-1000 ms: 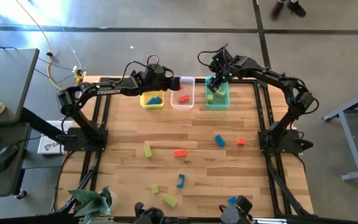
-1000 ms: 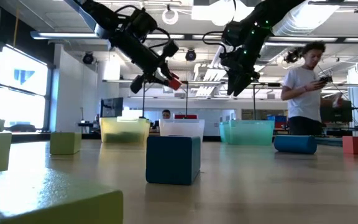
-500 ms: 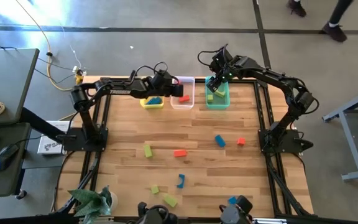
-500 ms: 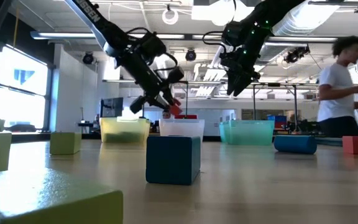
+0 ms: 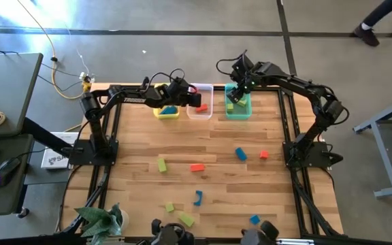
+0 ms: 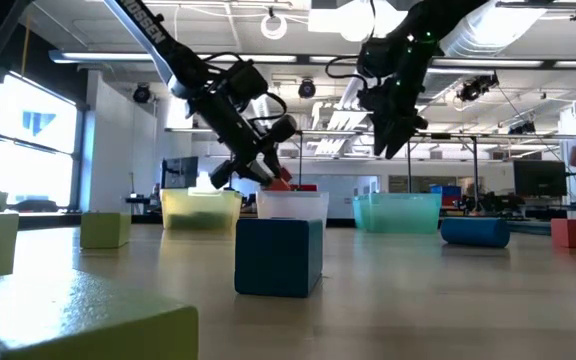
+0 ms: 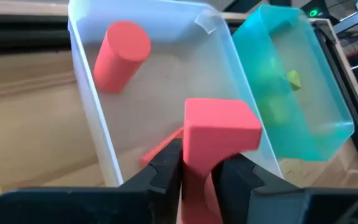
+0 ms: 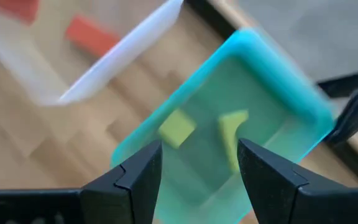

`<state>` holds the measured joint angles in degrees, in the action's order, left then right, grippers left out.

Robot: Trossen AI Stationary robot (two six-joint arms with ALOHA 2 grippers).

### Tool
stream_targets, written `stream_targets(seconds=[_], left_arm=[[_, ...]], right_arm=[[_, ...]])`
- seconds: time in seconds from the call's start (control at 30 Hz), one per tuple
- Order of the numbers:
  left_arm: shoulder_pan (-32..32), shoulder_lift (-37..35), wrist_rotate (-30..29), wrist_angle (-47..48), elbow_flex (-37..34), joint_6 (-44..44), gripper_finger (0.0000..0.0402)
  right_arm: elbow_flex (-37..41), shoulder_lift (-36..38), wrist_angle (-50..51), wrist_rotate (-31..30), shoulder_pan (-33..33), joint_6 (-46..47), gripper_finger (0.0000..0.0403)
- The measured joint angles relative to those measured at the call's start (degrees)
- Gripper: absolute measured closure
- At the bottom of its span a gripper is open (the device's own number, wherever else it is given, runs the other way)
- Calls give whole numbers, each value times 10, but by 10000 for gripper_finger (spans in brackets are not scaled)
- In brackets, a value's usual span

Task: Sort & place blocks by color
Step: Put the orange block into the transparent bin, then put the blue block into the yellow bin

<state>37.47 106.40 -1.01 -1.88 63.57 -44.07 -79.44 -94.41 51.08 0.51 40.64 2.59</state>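
My left gripper [image 5: 196,105] hangs just above the clear bin [image 5: 200,111], shut on a red block [image 7: 219,127]. Inside that bin lie a red cylinder [image 7: 124,53] and a flat red piece [image 7: 160,146]. My right gripper [image 8: 199,165] stands open over the teal bin [image 8: 272,93], nothing between its fingers; yellow-green blocks [image 8: 178,129] lie in that bin. The yellow bin [image 5: 167,110] holds a blue block. Several loose blocks lie on the table, among them a red bar [image 5: 197,167] and a blue arch [image 5: 198,198]. My left gripper pinches the red block's lower sides [image 7: 194,171] between its two fingers [image 7: 166,168]. The fingers slant down from the table's left toward the clear bin. The block's square top sticks out beyond the fingertips, lifted clear above the bin's floor.
The three bins stand side by side at the table's far edge. Loose blocks are scattered over the table's middle and near part: yellow-green [image 5: 162,164], blue [image 5: 241,154], red [image 5: 263,154]. A big blue block [image 6: 278,256] stands close before the low camera.
My left gripper has come down with the red block toward the clear bin's rim, tipping a little more downward, and has then nearly stopped. A person beyond the table has walked off to the right.
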Motion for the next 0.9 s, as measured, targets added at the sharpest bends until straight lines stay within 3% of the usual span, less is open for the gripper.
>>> stream_targets(seconds=[0.43,0.73,0.9], left_arm=[[12,-3,30,1,0,8,260],[28,-11,136,-14,0,34,256],[22,-32,152,-15,0,58,256]], right_arm=[[0,0,118,15,-111,93,206],[0,0,194,15,-207,209,206],[13,0,211,23,-259,244,206]])
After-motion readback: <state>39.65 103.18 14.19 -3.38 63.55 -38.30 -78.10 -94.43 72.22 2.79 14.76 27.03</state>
